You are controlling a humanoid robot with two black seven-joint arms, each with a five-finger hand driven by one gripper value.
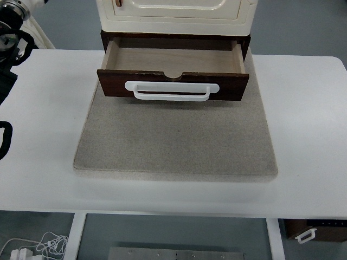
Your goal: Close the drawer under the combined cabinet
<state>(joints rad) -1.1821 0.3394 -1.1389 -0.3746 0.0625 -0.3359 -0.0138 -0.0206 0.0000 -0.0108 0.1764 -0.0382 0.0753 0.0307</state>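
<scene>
drawer (173, 73) pulled open — white handle (171, 90)

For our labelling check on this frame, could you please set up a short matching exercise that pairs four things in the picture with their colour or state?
Things:
1. drawer
2. handle
3. mat
4. cabinet

Descriptions:
A. grey-beige, lying flat on the white table
B. cream, standing above the drawer
C. dark brown front, pulled open, nothing visible inside
D. white bar across the drawer front

Pairs: 1-C, 2-D, 3-A, 4-B

Neither hand is on the drawer; part of the left arm shows at the left edge.
</scene>
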